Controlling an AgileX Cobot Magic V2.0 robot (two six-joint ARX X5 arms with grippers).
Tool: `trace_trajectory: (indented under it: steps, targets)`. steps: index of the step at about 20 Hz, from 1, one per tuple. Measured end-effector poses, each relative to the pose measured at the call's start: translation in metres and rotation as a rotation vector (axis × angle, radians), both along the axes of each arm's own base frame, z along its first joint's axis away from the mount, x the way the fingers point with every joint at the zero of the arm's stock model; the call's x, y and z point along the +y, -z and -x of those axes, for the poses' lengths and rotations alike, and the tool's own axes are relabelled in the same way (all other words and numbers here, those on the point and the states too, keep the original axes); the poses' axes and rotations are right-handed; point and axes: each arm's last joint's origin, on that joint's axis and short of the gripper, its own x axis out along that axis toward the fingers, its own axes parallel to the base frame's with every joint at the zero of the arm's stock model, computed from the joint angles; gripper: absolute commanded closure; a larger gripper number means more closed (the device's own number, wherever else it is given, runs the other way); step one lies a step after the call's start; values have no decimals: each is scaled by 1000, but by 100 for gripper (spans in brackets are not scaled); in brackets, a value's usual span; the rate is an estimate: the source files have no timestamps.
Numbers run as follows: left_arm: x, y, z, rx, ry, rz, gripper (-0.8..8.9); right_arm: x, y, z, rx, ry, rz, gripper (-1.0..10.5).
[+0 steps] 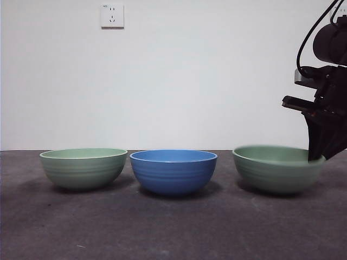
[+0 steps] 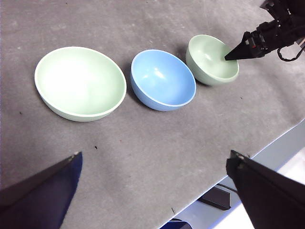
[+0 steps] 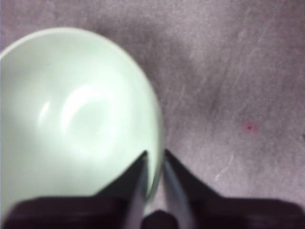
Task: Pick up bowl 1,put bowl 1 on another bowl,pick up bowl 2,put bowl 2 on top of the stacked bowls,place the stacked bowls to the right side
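Three bowls stood in a row on the dark mat (image 1: 173, 227) in the front view. A green bowl (image 1: 83, 168) sat at the left. The blue bowl (image 1: 173, 171) sat at the centre, close to the left one without touching. Bowl 1 (image 1: 277, 168), also pale green, sat at the right, slightly tilted and apart from the blue bowl.

The right gripper (image 3: 153, 164) was clamped on bowl 1's rim, one jaw inside and one outside. In the front view it entered from the upper right edge.

The left gripper (image 2: 152, 167) hung spread wide above the mat, grasping nothing. A wall socket (image 1: 112, 15) showed at the upper left.
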Motion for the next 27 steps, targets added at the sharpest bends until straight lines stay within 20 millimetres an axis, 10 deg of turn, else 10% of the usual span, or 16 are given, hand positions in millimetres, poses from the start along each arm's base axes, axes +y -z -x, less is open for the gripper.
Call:
trace_trajectory:
  steps: [5,12,20,27]
  targets:
    - [0,0,0,1,0,0,154,0,-3,1,-7,1,-1,963]
    - [0,0,0,3,0,0,154,11,-57,21,-143,-39,-26,963]
    - [0,0,0,4,0,0,154,80,-99,25,-235,-257,-61,964]
    - [-1,0,0,7,6,0,154,135,-76,-4,-179,-335,0,964]
